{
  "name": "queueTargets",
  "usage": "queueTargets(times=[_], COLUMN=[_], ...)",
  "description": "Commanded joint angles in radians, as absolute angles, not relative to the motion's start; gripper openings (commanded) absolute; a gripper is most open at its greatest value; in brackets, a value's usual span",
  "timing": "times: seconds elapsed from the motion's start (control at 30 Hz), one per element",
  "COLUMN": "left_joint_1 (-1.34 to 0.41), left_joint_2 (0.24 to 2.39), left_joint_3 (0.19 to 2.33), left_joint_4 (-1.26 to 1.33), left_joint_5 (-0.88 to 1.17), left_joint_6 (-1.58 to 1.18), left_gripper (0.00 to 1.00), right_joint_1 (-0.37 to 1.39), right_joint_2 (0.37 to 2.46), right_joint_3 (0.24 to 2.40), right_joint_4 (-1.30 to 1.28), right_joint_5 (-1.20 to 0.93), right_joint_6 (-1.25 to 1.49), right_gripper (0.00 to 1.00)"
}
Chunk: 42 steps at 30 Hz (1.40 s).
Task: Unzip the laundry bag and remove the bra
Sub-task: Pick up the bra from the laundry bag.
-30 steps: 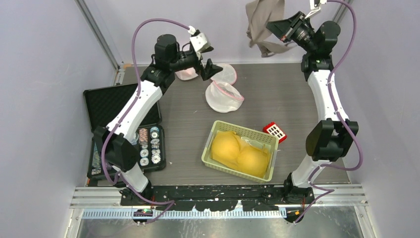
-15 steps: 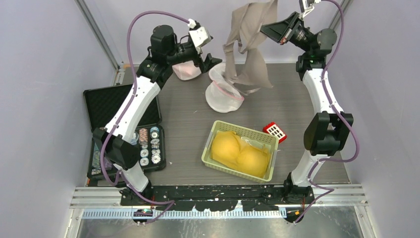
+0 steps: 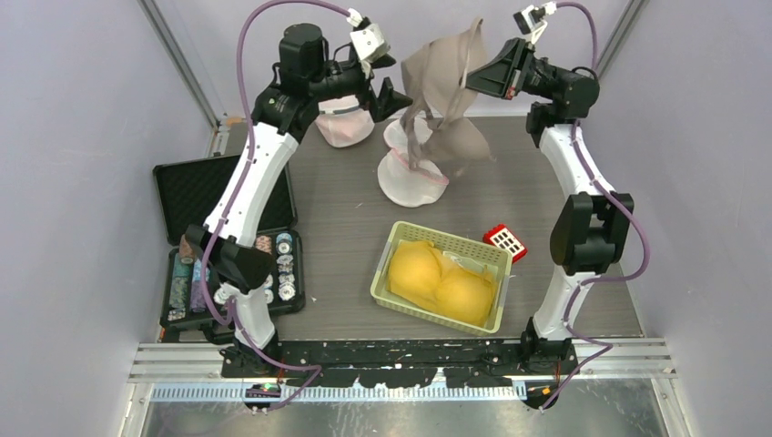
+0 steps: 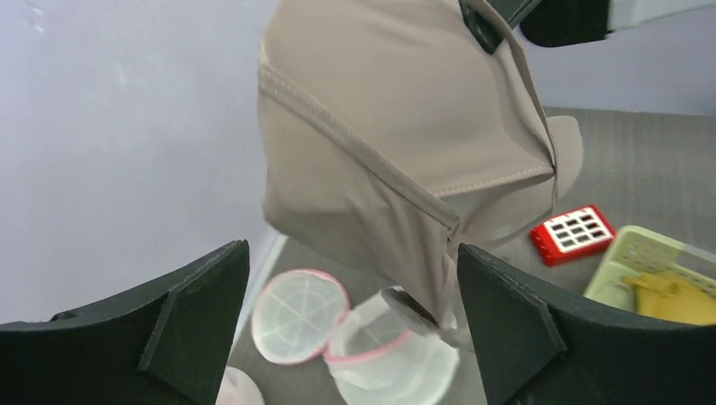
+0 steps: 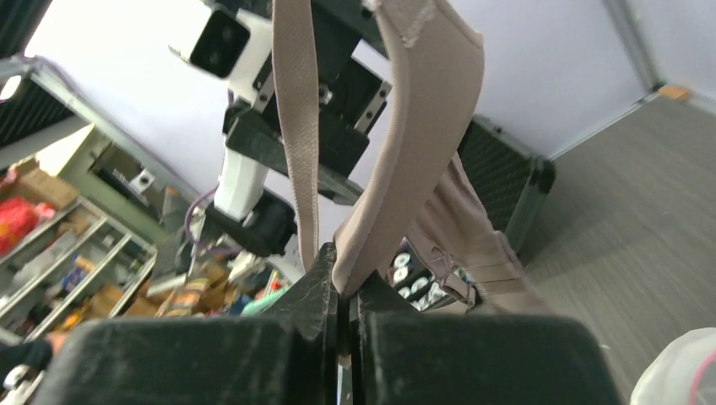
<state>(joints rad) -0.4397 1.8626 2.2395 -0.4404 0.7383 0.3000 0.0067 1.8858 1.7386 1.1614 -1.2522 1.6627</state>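
My right gripper (image 3: pixel 482 77) is shut on the edge of a beige bra (image 3: pixel 446 100) and holds it up at the back of the table. The bra's lower end dangles at the mouth of the open white mesh laundry bag (image 3: pixel 408 177) with pink trim. My left gripper (image 3: pixel 390 82) stands wide open just left of the hanging bra, holding nothing. In the left wrist view the bra (image 4: pixel 380 143) fills the gap between the open fingers (image 4: pixel 194 295), with the laundry bag (image 4: pixel 397 363) below. In the right wrist view the gripper (image 5: pixel 346 291) pinches the bra (image 5: pixel 422 126).
A second mesh bag (image 3: pixel 341 127) lies at the back left. A green basket (image 3: pixel 390 264) holding a yellow bra sits in the near middle, with a red block (image 3: pixel 505 239) beside it. An open black case (image 3: pixel 209 187) of chips lies on the left.
My right gripper has swung left with the bra, from high at the back to over the laundry bag. My left gripper has risen toward the bra, still open.
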Motion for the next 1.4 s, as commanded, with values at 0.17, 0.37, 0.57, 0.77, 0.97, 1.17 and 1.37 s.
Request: queueTargets(times=[0.17,0.37,0.57,0.77,0.97,1.17,1.37], left_joint_1=[-0.434,-0.435,-0.436,-0.452,-0.461,-0.478,-0.483], left_joint_2=[1.798,1.785,1.772,1.731,1.653,1.645,1.663], left_joint_3=[2.219,2.141,2.128,2.048,1.893,1.885,1.937], left_joint_4=[-0.64,-0.586,-0.539,-0.442,-0.273,-0.255,-0.259], left_joint_5=[0.872,0.865,0.912,0.871,0.681,0.665,0.586], left_joint_6=[0.122,-0.103,-0.159,-0.242,-0.468,-0.504,-0.523], left_gripper=[0.93,0.76,0.45,0.0,0.0,0.0,0.0], right_joint_1=[0.099,0.134,0.139,0.135,0.09,0.051,0.015], right_joint_2=[1.907,1.89,1.912,1.982,2.051,1.923,1.751], right_joint_3=[1.788,1.754,1.76,1.839,1.951,1.841,1.681], right_joint_4=[1.439,1.44,1.441,1.443,1.401,0.636,0.311], right_joint_5=[-1.425,-1.448,-1.475,-1.47,-1.391,-1.176,-1.058], right_joint_6=[1.843,1.817,1.829,1.9,2.01,1.566,1.173], right_gripper=[0.01,0.01,0.01,0.21,0.69,0.88,1.0])
